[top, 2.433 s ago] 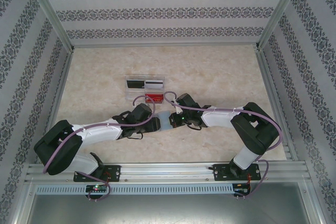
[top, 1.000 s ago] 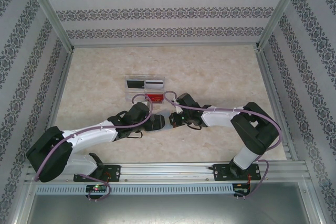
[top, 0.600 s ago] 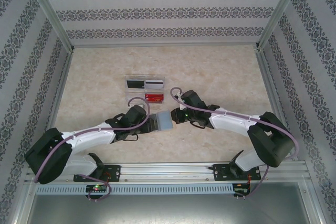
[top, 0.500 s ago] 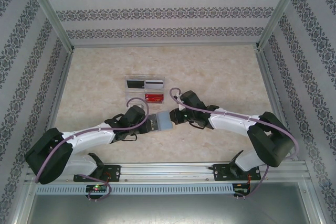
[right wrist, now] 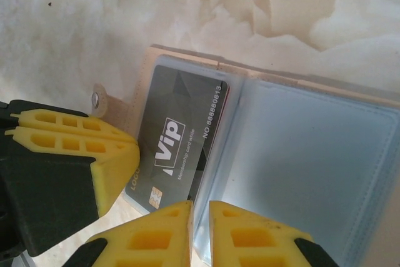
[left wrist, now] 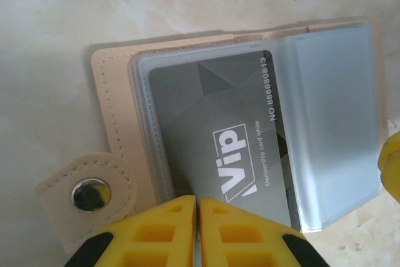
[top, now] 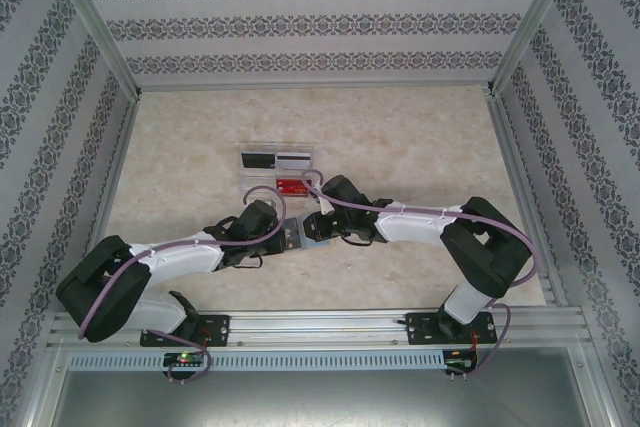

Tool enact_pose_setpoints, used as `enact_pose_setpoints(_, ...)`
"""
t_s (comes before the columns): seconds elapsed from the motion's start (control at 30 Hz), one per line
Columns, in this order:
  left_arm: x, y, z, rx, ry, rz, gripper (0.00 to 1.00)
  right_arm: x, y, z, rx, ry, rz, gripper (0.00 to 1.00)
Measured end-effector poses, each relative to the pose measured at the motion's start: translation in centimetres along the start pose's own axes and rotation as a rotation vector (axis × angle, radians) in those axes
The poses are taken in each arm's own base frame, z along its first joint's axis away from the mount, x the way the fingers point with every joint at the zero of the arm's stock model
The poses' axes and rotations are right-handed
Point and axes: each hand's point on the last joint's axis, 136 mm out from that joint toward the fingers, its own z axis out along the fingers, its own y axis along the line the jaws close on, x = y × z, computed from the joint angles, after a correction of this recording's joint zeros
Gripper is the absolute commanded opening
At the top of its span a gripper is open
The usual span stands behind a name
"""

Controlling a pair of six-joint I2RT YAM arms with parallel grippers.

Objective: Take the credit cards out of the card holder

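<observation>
The tan card holder [left wrist: 112,101] lies open on the table, its clear plastic sleeves [left wrist: 331,123] fanned out. A grey credit card [left wrist: 212,117] marked "ViP" sticks partway out of a sleeve. My left gripper [left wrist: 198,204] is shut on the grey card's near edge, beside the snap tab [left wrist: 90,192]. My right gripper [right wrist: 200,207] is slightly open over a clear sleeve [right wrist: 312,154] of the holder, next to the same grey card [right wrist: 172,136]. From above, the left gripper [top: 291,235] and right gripper [top: 312,228] are close but apart over the holder [top: 303,231].
A clear plastic tray [top: 278,169] with black, silver and red cards stands just behind the grippers. Patterned walls and an aluminium frame [top: 100,37] enclose the marbled table [top: 420,137]. Open table lies to the left, right and back.
My left gripper's jaws have gone from wide open to shut at the card. The right arm swung right, then came back toward the left gripper, and both tips are now at the holder, still apart.
</observation>
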Motion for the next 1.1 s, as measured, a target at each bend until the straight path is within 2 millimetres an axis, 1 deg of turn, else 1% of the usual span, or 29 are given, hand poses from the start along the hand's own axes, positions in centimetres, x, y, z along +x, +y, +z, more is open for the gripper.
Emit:
enact_pose_setpoints(0.1,-0.2,-0.2,0.3,0.011,-0.006,-0.002,0.12,0.1,-0.2,0.2,0.004,0.006,0.013,0.18)
enact_pose_setpoints(0.37,-0.6,-1.2,0.9,0.051,-0.008,-0.001,0.12,0.7,-0.9,1.0,0.018,0.028,0.037,0.18)
enact_pose_setpoints(0.6,-0.6,-1.3,0.8,0.056,-0.011,-0.003,0.11,0.9,-0.9,1.4,0.011,0.037,0.061,0.18)
enact_pose_setpoints(0.9,-0.1,-0.8,0.3,0.058,-0.011,-0.021,0.11,1.1,-0.8,2.1,-0.014,0.047,0.087,0.18)
enact_pose_setpoints(1.1,-0.1,-0.8,0.3,0.058,-0.01,-0.024,0.1,0.9,-0.3,2.4,-0.04,0.048,0.105,0.18)
